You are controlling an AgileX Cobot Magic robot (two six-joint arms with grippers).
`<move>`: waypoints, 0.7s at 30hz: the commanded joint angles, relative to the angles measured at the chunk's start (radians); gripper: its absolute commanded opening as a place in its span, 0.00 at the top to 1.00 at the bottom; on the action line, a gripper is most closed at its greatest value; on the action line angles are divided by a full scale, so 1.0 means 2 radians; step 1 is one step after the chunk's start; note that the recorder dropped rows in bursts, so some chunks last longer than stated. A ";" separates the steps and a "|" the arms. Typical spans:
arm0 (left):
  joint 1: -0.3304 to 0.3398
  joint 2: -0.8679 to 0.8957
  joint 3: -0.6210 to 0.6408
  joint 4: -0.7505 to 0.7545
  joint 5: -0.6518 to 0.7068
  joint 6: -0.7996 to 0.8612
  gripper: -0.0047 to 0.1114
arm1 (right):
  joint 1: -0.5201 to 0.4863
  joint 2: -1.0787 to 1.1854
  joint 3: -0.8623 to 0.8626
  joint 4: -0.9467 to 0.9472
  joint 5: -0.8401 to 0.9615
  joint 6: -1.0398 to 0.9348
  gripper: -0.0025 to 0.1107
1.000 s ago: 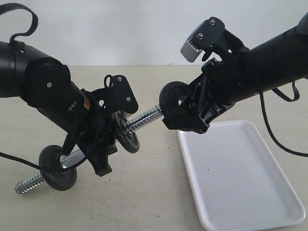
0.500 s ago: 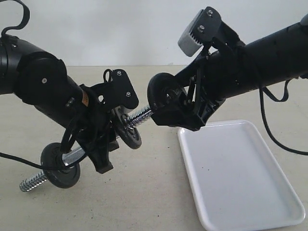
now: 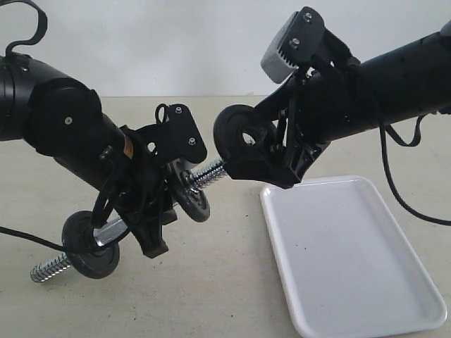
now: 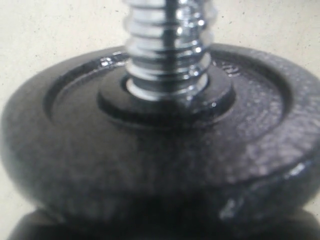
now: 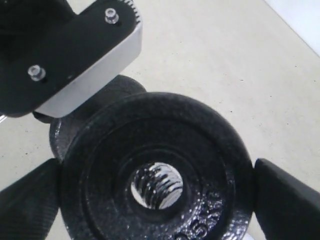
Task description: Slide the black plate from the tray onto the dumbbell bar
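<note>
Pinches pebbly round black plate (image 5: pixel 200 150) rim-to-rim in right pincer (image 5: pixel 156 202), its hole showing coarse chrome threads of dumbbell bar (image 3: pixel 208 172); clamps bar in left pincer (image 3: pixel 146 215).

The black left arm (image 3: pixel 56 130) slants down from the left toward the middle. Its black left claw (image 3: pixel 141 222) is clamped on the chrome threaded dumbbell bar (image 3: pixel 208 172). The black right arm (image 3: pixel 387 84) slopes in from the right. Its right claw (image 3: pixel 246 148) grips the round black iron plate (image 3: pixel 236 130) by the rim between ribbed fingers (image 5: pixel 287 197).

No legible text; only blurred embossed characters on the black plate (image 5: pixel 197 150)
</note>
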 commanded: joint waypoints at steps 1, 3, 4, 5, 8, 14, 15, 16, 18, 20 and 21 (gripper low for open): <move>-0.008 -0.029 -0.013 -0.004 -0.050 0.004 0.92 | 0.000 -0.010 -0.002 0.011 0.020 -0.008 0.98; -0.008 -0.029 -0.013 -0.004 -0.050 0.004 0.92 | 0.000 -0.010 -0.002 0.002 0.021 -0.009 0.98; -0.008 -0.029 -0.013 -0.004 -0.050 0.004 0.92 | 0.000 -0.010 -0.002 -0.005 0.021 -0.009 0.98; -0.008 -0.029 -0.013 -0.004 -0.050 0.004 0.92 | 0.000 -0.010 -0.002 -0.013 0.021 -0.009 0.98; -0.008 -0.029 -0.013 -0.004 -0.050 0.004 0.92 | 0.000 -0.010 -0.002 -0.020 0.021 -0.009 0.98; -0.008 -0.029 -0.013 -0.004 -0.050 0.004 0.92 | -0.002 -0.010 -0.002 -0.030 0.016 -0.005 0.98; -0.008 -0.029 -0.013 -0.004 -0.050 0.004 0.92 | -0.002 -0.010 -0.002 -0.032 0.016 -0.004 0.98; -0.008 -0.029 -0.013 -0.004 -0.050 0.004 0.92 | -0.002 -0.010 -0.002 -0.034 0.016 -0.004 0.98; -0.008 -0.029 -0.013 -0.002 -0.051 0.004 0.92 | -0.002 -0.010 -0.002 -0.034 0.016 -0.001 0.98; -0.008 -0.029 -0.013 -0.002 -0.053 0.004 0.92 | -0.002 -0.010 -0.002 -0.036 0.016 0.000 0.98; -0.008 -0.029 -0.013 -0.002 -0.053 0.004 0.92 | -0.002 -0.010 -0.002 -0.038 0.016 0.004 0.98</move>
